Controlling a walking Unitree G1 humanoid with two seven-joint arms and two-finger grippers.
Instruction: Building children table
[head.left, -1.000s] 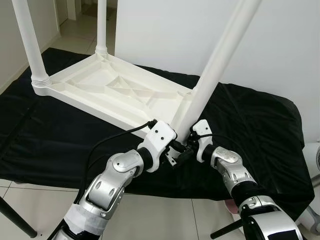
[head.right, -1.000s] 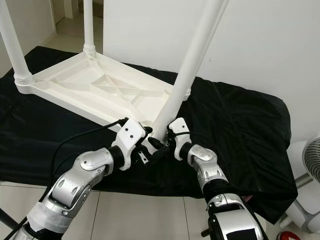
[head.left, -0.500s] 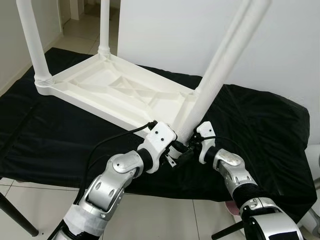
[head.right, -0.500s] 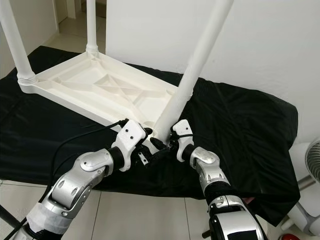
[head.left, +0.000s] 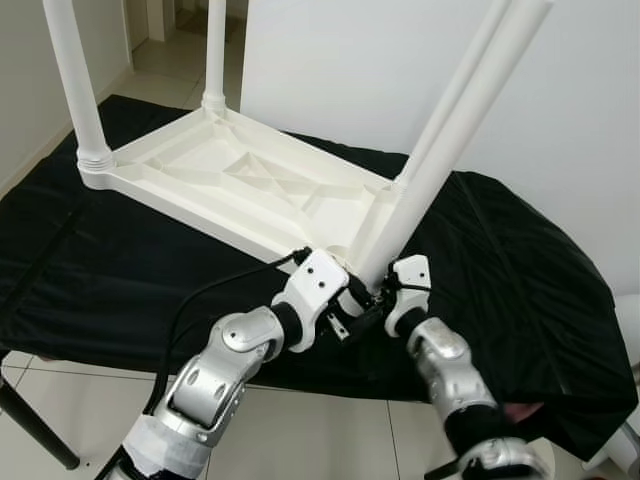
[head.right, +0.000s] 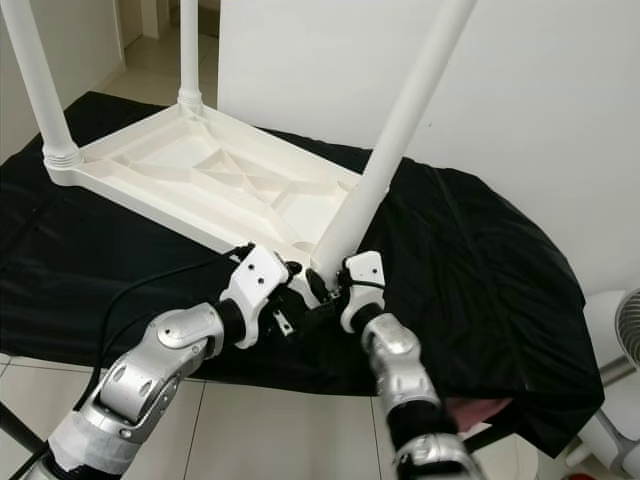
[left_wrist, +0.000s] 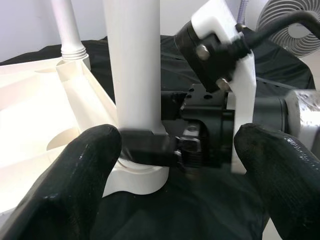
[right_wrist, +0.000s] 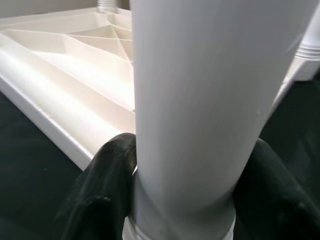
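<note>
Upside down on a wrinkled black cloth lay the white moulded-plastic children's table top, its ribbed underside facing up, with smooth round white plastic legs rising from its corners. At the near corner both grippers met around the base of the nearest white tubular leg, which leaned up and away to the right. The right gripper was clamped on that leg, its matte black fingers pressed against either side of the tube just above the ringed collar. The left gripper hung spread wide beside the same leg's base, one rounded black fingertip close to the socket and nothing held between them.
</note>
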